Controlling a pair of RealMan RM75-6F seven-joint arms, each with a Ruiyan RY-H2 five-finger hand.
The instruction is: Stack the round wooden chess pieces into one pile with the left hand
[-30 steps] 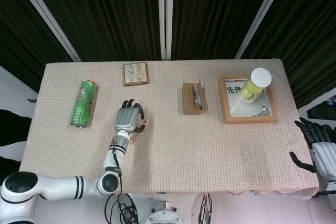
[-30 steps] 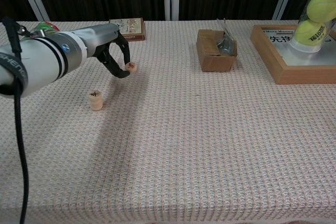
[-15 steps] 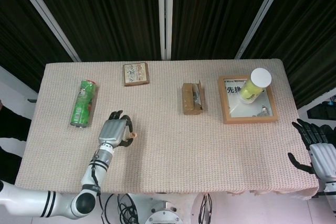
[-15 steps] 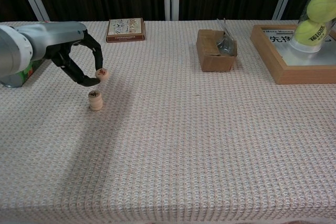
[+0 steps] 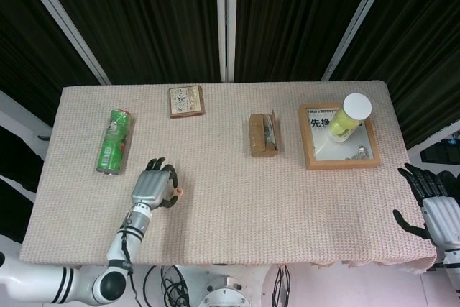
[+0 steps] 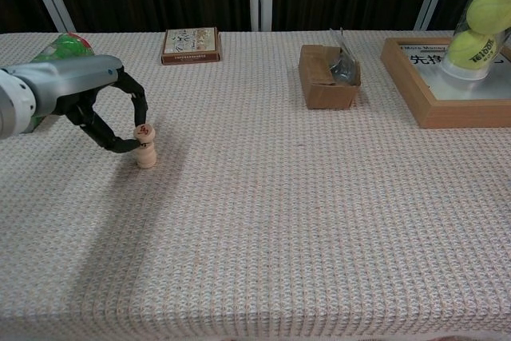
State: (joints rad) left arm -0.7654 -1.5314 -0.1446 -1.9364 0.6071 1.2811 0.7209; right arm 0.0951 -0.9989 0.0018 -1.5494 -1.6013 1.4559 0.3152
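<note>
Round pale wooden chess piece [image 6: 143, 131], pinched by the left hand [image 6: 112, 114], has travelled toward seven o'clock and now hovers just above the small wooden pile [image 6: 146, 156], so release looks next.

Round wooden piece [image 6: 144, 131] just above small pale stack [image 6: 146, 156], upright.

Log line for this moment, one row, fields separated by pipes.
left hand: pinches chess piece | piece: just above pile, not released | right hand: idle at table edge, holds nothing
</note>
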